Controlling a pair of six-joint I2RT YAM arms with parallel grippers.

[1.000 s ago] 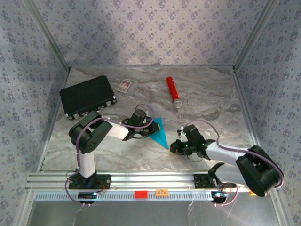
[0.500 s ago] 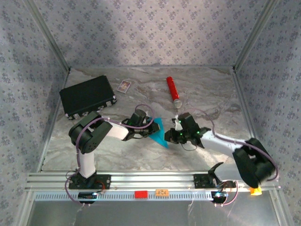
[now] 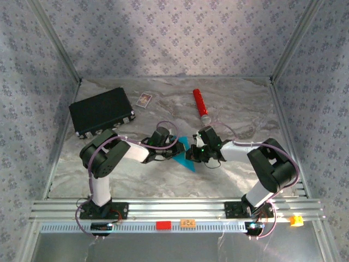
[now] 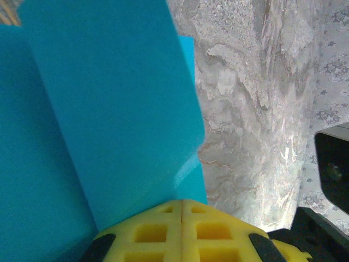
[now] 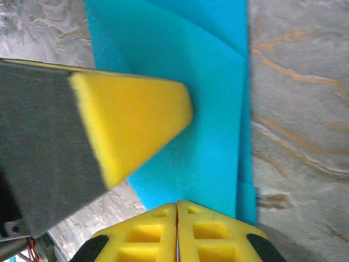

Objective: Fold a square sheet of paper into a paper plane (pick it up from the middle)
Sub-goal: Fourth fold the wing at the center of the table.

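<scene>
My left arm (image 3: 103, 155) and right arm (image 3: 272, 166): black shells, white links, looping purple cables (left tool (image 4: 181, 203) and right tool (image 5: 177, 205) carry gridded yellow foam).

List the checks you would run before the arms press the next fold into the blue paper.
1. Left claw shut: ok.
2. Right claw shut: ok.
3. Both claws at the blue paper: ok.
4. Paper shows a fold: ok.
5. Paper pinched by a claw: cannot tell.
6. Red tube and black case lie apart from the paper: ok.
</scene>
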